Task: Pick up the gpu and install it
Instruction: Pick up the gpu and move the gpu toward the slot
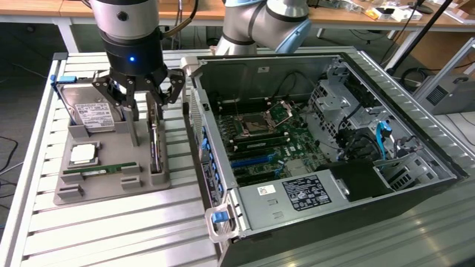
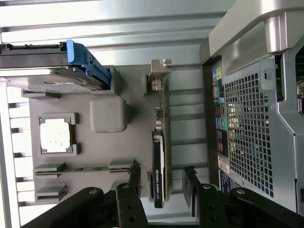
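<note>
The gpu (image 1: pixel 154 146) is a thin dark card standing on its edge in a slot at the right side of the grey parts holder (image 1: pixel 111 192). In the wrist view the gpu (image 2: pixel 159 147) runs lengthwise, its silvery end bracket (image 2: pixel 159 73) at the far end. My gripper (image 1: pixel 144 103) hangs just above the card's near end, open. In the wrist view the gripper (image 2: pixel 162 183) has one finger on each side of the card's near end, with a gap on both sides. Nothing is held.
The holder (image 2: pixel 95 147) also carries a hard drive in a blue frame (image 1: pixel 93 108), a square processor (image 1: pixel 83 154) and a green RAM stick (image 1: pixel 100 168). The open computer case (image 1: pixel 222 222) stands close on the exterior view's right, motherboard (image 1: pixel 275 136) exposed.
</note>
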